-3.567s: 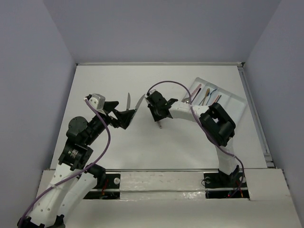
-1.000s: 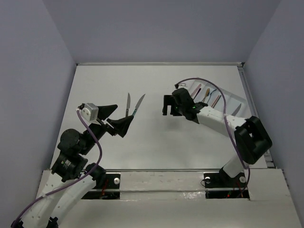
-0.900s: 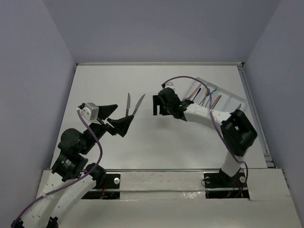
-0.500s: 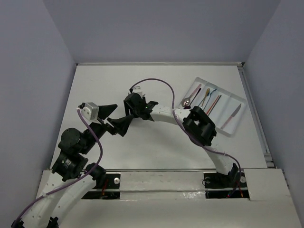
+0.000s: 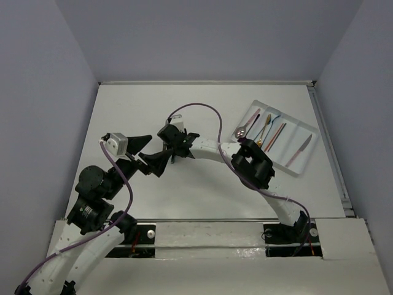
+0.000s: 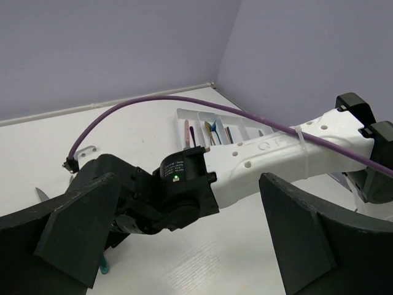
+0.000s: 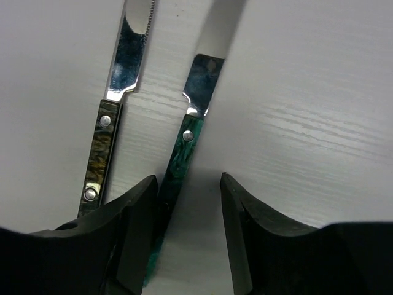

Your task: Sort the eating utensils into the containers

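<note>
Soft, even, fairly bright light comes from overhead in every view I watch, and shadows on the table (image 5: pixel 202 110) are faint. In the right wrist view the knife blades (image 7: pixel 130 58) glint; the dark fingers (image 7: pixel 132 246) along the bottom edge blur.

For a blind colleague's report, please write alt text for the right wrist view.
The open right gripper hangs over a green-handled knife, its handle between the fingers. A brown-handled knife lies beside it on the white table.
</note>
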You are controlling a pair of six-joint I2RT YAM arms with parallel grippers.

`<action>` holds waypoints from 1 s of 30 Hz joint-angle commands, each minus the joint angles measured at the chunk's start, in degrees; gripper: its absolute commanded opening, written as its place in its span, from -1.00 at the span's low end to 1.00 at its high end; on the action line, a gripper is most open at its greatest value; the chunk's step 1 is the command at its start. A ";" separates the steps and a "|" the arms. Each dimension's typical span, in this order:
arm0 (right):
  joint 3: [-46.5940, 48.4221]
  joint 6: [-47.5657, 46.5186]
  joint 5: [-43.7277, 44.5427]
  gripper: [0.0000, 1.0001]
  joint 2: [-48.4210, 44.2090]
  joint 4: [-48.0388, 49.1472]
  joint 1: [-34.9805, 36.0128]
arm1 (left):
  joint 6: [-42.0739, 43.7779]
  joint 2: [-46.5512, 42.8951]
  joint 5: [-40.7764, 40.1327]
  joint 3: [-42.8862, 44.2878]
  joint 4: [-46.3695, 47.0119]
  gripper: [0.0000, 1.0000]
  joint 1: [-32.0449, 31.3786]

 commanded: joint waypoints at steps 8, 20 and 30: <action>-19.12 4.20 8.03 -0.63 -8.93 -2.88 -1.96 | 0.16 0.42 1.21 1.74 2.63 0.98 0.24; -37.51 1.13 7.67 -1.00 -31.94 9.24 -8.72 | 0.16 0.16 1.29 1.65 2.63 0.98 0.24; -62.63 0.16 -3.03 -1.00 -66.04 9.52 -40.57 | 0.08 -1.34 1.82 1.74 2.71 0.98 0.24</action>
